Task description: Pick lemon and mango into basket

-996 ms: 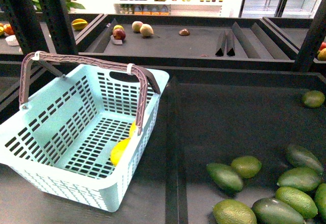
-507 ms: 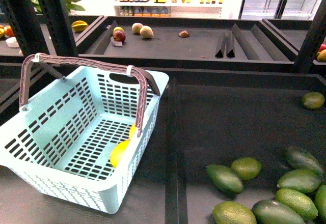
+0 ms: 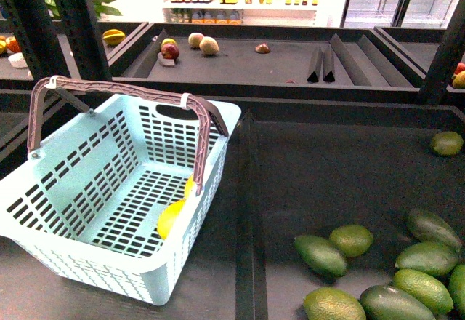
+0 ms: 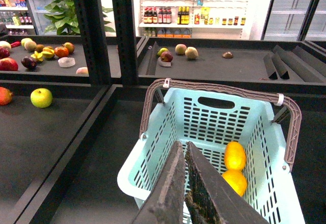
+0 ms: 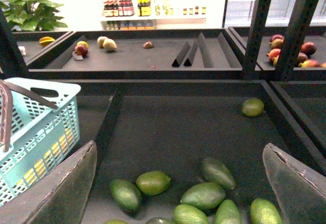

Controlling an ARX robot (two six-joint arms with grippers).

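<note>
The turquoise basket [image 3: 87, 182] stands at the left with its brown-grey handles [image 3: 203, 127] up. Inside, against its right wall, lie two yellow fruits. The bigger, nearer one is the mango [image 3: 171, 217], and behind it the small lemon [image 3: 189, 185] is partly hidden by a handle. The left wrist view looks down into the basket [image 4: 168, 132] at the mango [image 4: 235, 180] and lemon [image 4: 235, 155]. My left gripper [image 4: 181, 150] hangs shut and empty over the basket's near side. My right gripper [image 5: 179, 147] is wide open above green fruits, holding nothing. Neither gripper shows in the front view.
Several green oval fruits [image 3: 341, 247] lie in the dark tray at the right, and one more [image 3: 446, 142] sits at its far edge. A raised divider [image 3: 245, 211] separates basket and tray. Shelf posts [image 3: 80, 22] stand at the back left, with other fruit [image 3: 208, 44] on the rear shelf.
The front view shifted very slightly earlier on. The basket, the fruits in it and the green fruits have stayed where they were.
</note>
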